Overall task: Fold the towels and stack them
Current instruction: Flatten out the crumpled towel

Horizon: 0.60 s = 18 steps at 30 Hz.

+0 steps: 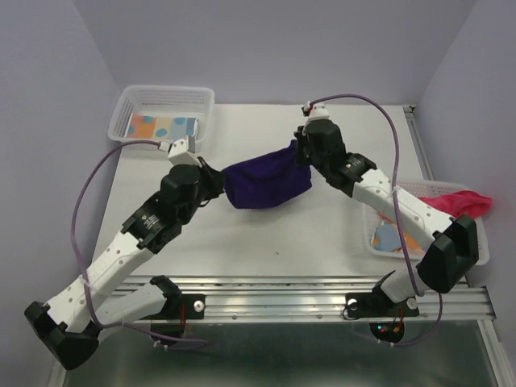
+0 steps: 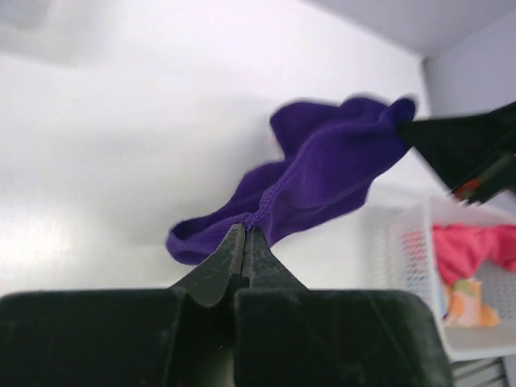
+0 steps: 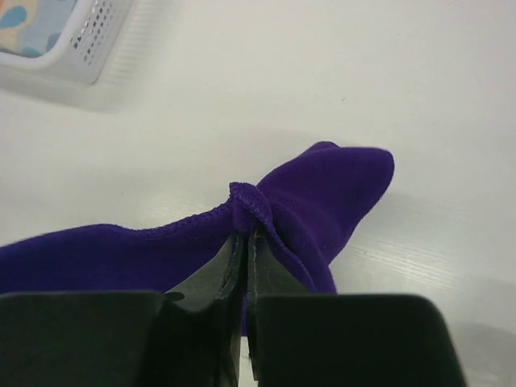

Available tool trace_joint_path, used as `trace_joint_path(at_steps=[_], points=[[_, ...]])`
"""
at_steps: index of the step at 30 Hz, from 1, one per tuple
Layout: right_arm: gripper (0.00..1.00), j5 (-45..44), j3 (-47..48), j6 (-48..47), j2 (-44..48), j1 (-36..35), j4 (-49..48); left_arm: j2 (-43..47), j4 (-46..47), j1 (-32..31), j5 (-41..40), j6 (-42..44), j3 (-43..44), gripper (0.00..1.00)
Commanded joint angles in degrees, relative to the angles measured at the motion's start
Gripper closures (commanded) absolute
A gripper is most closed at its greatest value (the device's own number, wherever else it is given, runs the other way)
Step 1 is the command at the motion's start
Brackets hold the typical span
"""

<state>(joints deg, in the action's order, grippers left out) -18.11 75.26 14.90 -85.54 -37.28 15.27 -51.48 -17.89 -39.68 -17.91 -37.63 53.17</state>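
Above table [image 1: 266, 242], both jaws pinch purple towel [image 1: 266, 184] ends.

A white table [image 1: 266, 234], flat and smooth. At its far left corner, right on the top, a white basket [image 1: 201, 109] with little holes in its walls. Inside that, lying flat, a patterned towel [image 1: 161, 126] in blue, orange and white. At the right edge, also on the top, a second white basket [image 1: 367, 242]. In there, a second patterned towel [image 1: 389, 238], and a pink-red towel [image 1: 463, 201] hanging out over the rim. Along the near edge, a silver metal rail [image 1: 282, 294]. Over the middle, a purple towel [image 1: 266, 184], held up and sagging; hard to tell whether its lowest part touches the top.
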Motion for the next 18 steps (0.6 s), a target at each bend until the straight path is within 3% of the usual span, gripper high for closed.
trace_joint_path(at_steps=[1,8,15,17,18], points=[[0.97,-2.1,0.1,-0.8,6.8,-0.7,0.8,4.0,2.2,0.0,-6.8,5.1,6.1,1.0],[0.94,0.2,-11.0,5.6,16.4,-0.6,0.0,9.4,3.1,0.0,-6.4,2.2,0.3,1.0],[0.88,14.1,-35.5,16.5,19.4,-0.6,-4.3,10.0,2.2,0.0,0.1,-8.2,-19.9,1.0],[0.84,18.0,-39.5,18.8,20.1,-0.8,-4.8,10.2,2.6,-0.1,2.3,-10.2,-24.5,1.0],[0.72,20.4,-40.9,19.3,21.9,-0.7,-4.5,10.3,4.0,-0.1,4.9,-11.0,-25.7,1.0]])
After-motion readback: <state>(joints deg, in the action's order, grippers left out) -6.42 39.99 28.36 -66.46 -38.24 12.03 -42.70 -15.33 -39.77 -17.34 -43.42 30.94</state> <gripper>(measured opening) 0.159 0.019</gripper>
